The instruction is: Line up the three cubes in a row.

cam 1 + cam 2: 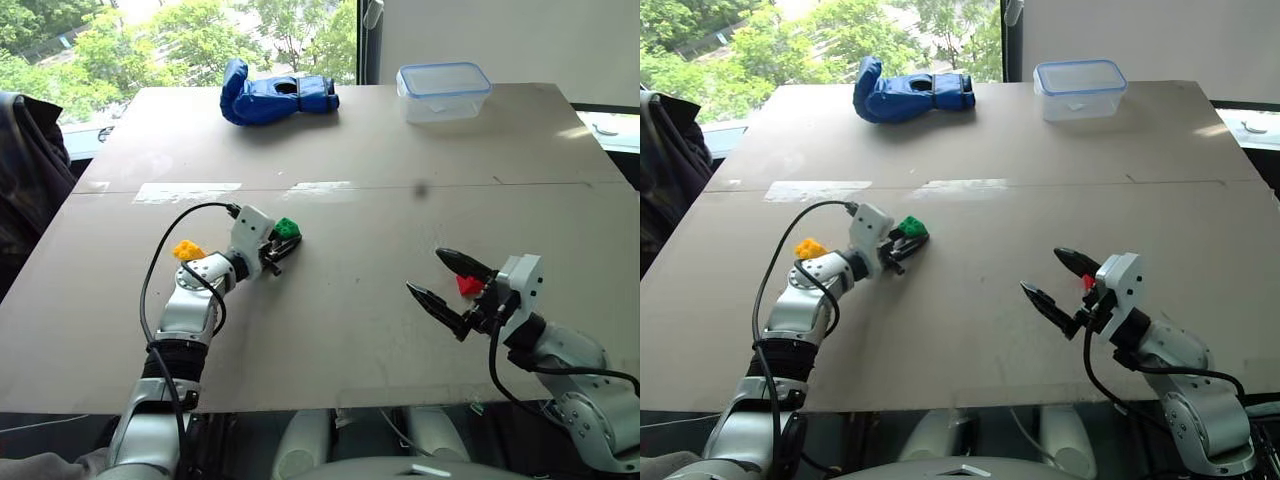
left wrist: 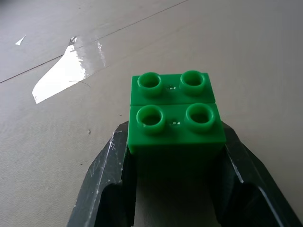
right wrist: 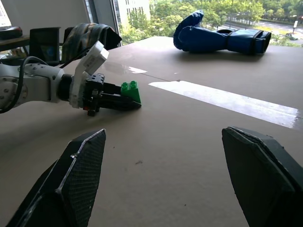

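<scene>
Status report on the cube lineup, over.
Left gripper shut on green cube. Right gripper open, beside red cube. Yellow cube behind left arm. Left wrist between yellow and green cubes.

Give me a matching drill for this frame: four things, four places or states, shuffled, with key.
1. green cube
2. yellow cube
3. red cube
4. glove

a. far edge of the table, near the clear box
b. behind the open right gripper
c. beside the left forearm, not held
d. clamped in the left gripper

Pairs: 1-d, 2-c, 3-b, 4-a
</scene>
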Robot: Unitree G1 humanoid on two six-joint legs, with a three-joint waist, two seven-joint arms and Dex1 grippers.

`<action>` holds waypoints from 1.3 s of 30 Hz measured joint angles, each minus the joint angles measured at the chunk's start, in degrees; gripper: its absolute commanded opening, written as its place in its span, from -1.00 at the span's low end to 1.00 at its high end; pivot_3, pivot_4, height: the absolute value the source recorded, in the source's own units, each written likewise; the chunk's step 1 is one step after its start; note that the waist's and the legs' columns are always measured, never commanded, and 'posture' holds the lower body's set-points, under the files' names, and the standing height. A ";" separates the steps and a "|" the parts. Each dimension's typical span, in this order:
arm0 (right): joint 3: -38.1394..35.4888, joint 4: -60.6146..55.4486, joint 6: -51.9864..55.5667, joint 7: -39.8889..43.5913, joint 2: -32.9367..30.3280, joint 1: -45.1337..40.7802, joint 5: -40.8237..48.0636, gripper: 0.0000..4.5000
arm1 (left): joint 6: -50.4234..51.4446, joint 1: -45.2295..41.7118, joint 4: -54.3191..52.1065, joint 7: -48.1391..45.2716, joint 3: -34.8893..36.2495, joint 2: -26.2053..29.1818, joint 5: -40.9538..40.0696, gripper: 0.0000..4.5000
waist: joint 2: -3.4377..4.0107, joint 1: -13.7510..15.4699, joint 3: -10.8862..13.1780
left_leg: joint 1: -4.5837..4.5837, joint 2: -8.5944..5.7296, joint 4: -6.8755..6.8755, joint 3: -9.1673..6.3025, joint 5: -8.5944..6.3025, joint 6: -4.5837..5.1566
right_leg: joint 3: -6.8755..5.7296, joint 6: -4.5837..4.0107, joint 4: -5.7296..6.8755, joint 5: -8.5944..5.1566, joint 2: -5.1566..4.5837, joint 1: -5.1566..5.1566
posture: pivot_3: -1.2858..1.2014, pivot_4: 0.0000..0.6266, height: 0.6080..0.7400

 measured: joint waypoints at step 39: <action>-14.09 3.11 -13.85 15.07 -4.50 20.98 2.60 0.79 | -9.57 -10.62 5.69 -29.92 -22.91 -7.50 5.52 -0.25 | -0.03 -0.05 0.02 | 0.05 -0.05 0.24 0.13 -0.02 0.05 | 0.17 0.00 0.08 -0.01 0.27 0.11 | 0.03 -0.52 1.00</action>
